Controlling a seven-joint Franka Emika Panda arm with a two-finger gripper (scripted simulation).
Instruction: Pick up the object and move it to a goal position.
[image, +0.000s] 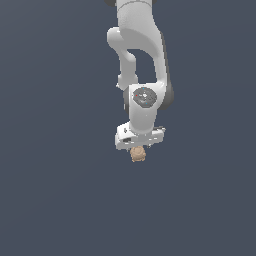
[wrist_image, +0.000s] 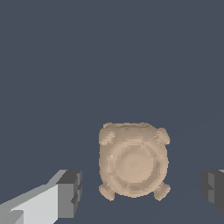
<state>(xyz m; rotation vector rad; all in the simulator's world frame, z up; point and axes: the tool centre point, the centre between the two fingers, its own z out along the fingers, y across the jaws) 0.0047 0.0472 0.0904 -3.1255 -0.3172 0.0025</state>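
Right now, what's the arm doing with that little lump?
Gripper open, fingers either side of tan lump. Lump not gripped yet. Nothing in the way.

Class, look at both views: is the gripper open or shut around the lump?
Open. In the wrist view the gripper has its fingers either side of the lump, with gaps between each and it.

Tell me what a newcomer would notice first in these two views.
The white arm hanging down mid-frame in the exterior view, its gripper just over a small tan knobbly object. In the wrist view that object sits between the dark fingertips, jaws open, untouched.
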